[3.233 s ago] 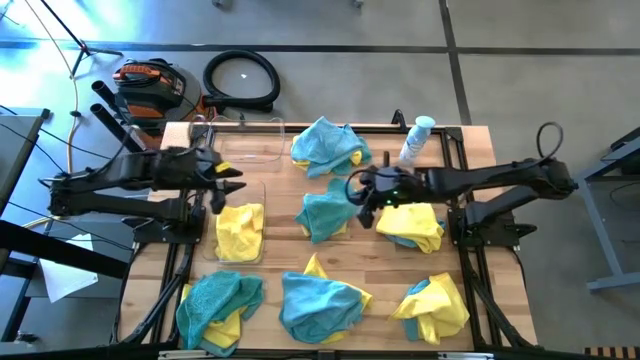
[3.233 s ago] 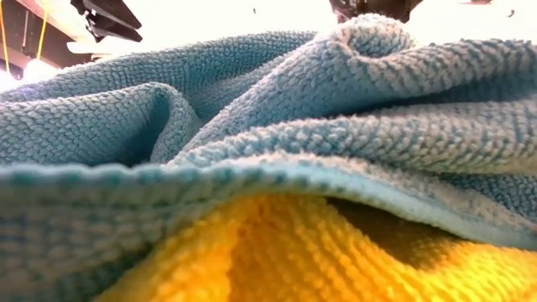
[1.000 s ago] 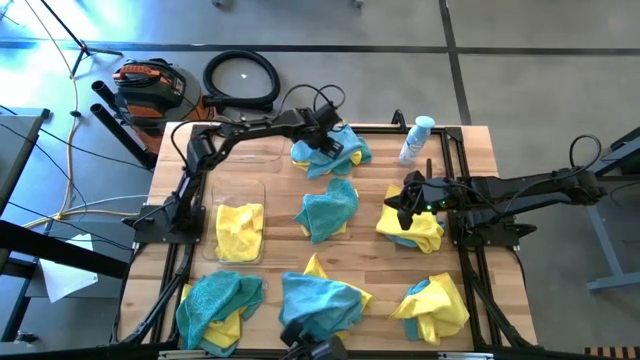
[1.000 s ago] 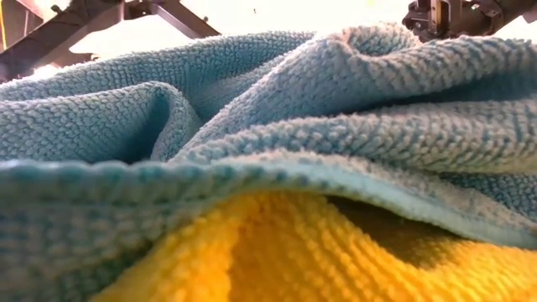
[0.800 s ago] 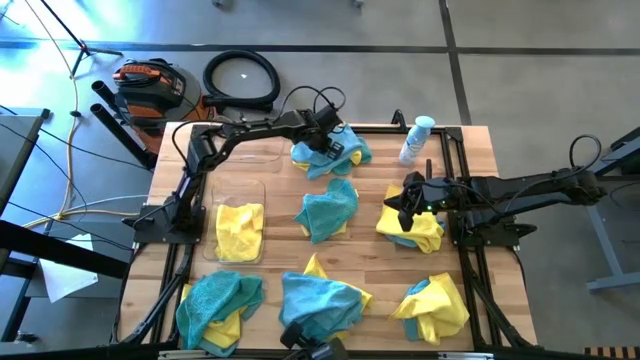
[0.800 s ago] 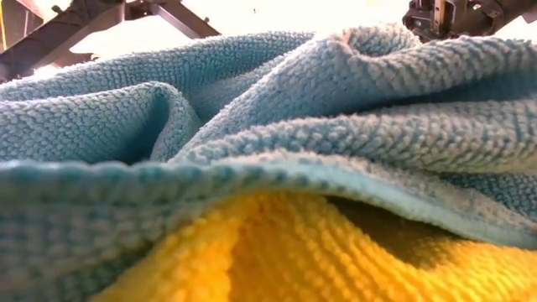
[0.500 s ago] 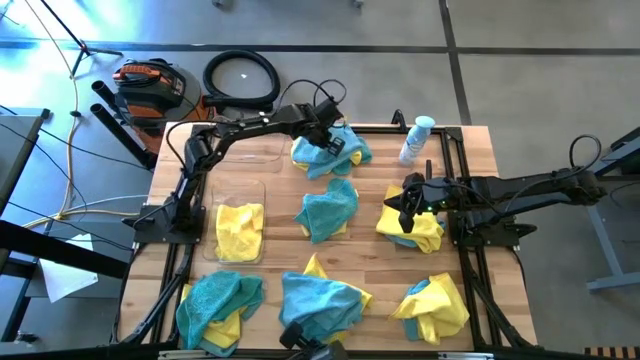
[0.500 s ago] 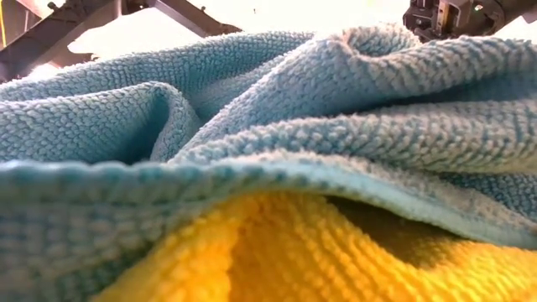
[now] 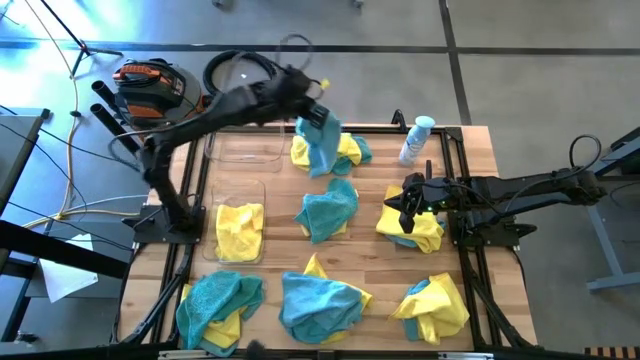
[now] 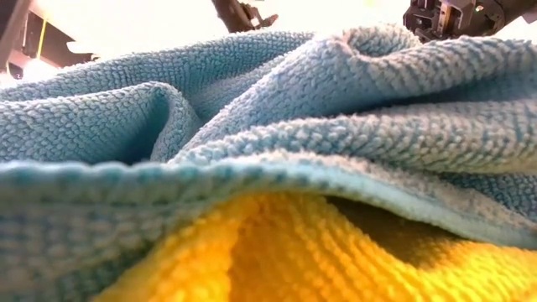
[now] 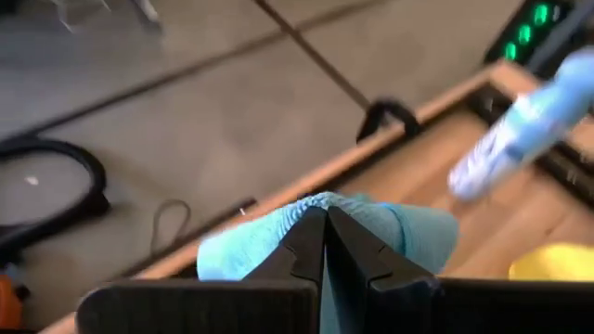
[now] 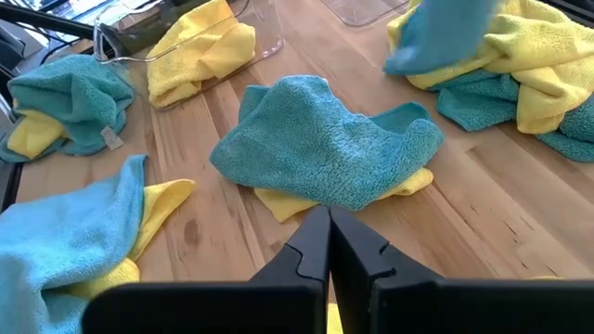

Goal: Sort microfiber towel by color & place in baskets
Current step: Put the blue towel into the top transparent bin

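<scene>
My left gripper (image 9: pixel 316 120) is raised over the table's far middle, shut on a teal microfiber towel (image 9: pixel 322 145). That towel hangs down onto a yellow-and-teal pile (image 9: pixel 345 152). My right gripper (image 9: pixel 404 208) hangs shut over a yellow-and-teal pile (image 9: pixel 412 228) at the right, with nothing between its fingers (image 12: pixel 327 243). One clear basket (image 9: pixel 242 147) stands at the far left. A second basket (image 9: pixel 240 232), nearer, holds a yellow towel. More towel piles lie mid-table (image 9: pixel 327 210) and along the near edge (image 9: pixel 320 305). My left gripper pinches a bunched fold at the top of the teal towel (image 11: pixel 297 221) between its two shut fingers. The fingers come from above, slanting down. The towel hangs slack below them, and its lower end (image 9: pixel 325 165) reaches the pile underneath.
A white-and-blue bottle (image 9: pixel 416 140) stands at the far right, close to the lifted towel. Piles lie at the near left (image 9: pixel 218 308) and near right (image 9: pixel 432 308). A teal-over-yellow towel (image 10: pixel 268 168) fills the low view. Bare wood shows between the piles.
My left gripper has taken hold of the teal towel on the far pile and risen, after moving a long way right and farther out from near the left basket. The towel's top has lifted with it while the yellow cloth stayed on the table. My right gripper has moved a short way right and slightly down.
</scene>
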Tool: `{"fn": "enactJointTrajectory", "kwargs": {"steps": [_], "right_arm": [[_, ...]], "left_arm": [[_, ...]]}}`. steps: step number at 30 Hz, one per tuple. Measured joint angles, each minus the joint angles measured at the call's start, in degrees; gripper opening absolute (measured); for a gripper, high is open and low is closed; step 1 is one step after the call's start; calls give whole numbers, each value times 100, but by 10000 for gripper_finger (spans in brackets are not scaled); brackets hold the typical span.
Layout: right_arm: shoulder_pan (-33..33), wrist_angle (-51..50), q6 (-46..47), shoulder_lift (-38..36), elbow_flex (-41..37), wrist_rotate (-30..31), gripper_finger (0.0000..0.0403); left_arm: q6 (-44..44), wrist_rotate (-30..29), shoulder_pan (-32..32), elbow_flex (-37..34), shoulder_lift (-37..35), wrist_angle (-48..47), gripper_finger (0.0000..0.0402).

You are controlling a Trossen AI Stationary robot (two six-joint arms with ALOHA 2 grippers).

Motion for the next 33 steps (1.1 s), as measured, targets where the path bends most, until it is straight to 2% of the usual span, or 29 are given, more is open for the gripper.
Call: {"fn": "enactJointTrajectory", "kwargs": {"steps": [8, 13, 19, 22, 25, 29, 33], "right_arm": [[0, 0, -20, 0, 0, 0, 0], [0, 0, -20, 0, 0, 0, 0], [-1, 0, -21, 0, 0, 0, 0], [0, 0, -20, 0, 0, 3, 0], [0, 0, -20, 0, 0, 34, 0], [-2, 0, -20, 0, 0, 42, 0], [0, 0, -20, 0, 0, 44, 0]], "left_arm": [[110, -829, -206, -2, -1385, -112, 0], [342, -1685, -403, -2, -1992, -201, 0], [-146, -2213, -349, -4, -2332, -1163, 0], [-851, -2243, -234, -54, -2349, -2037, 0], [-1467, -2241, -73, -440, -2346, -2648, 0], [-1932, -2067, 204, -1261, -2334, -2754, 0], [-2120, -1738, 538, -2121, -2336, -2464, 0]]}}
